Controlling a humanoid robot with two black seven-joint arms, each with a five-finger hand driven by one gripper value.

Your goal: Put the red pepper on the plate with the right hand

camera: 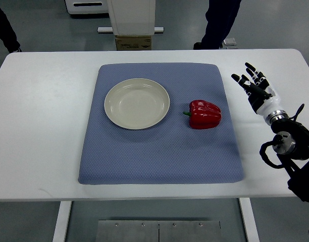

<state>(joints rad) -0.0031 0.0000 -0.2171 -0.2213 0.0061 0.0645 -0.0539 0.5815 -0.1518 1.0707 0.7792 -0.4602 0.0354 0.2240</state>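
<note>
A red bell pepper (205,114) with a short green stem lies on its side on the blue mat (159,151), just right of a cream plate (137,103) that has nothing on it. My right hand (251,80) hovers over the white table to the right of the mat, fingers spread and holding nothing. It is about a hand's width from the pepper, not touching it. The left arm does not show.
The white table (38,126) carries the mat in its middle. Two people's legs (220,22) stand beyond the far edge, with a white machine base (132,20) and a cardboard box between them.
</note>
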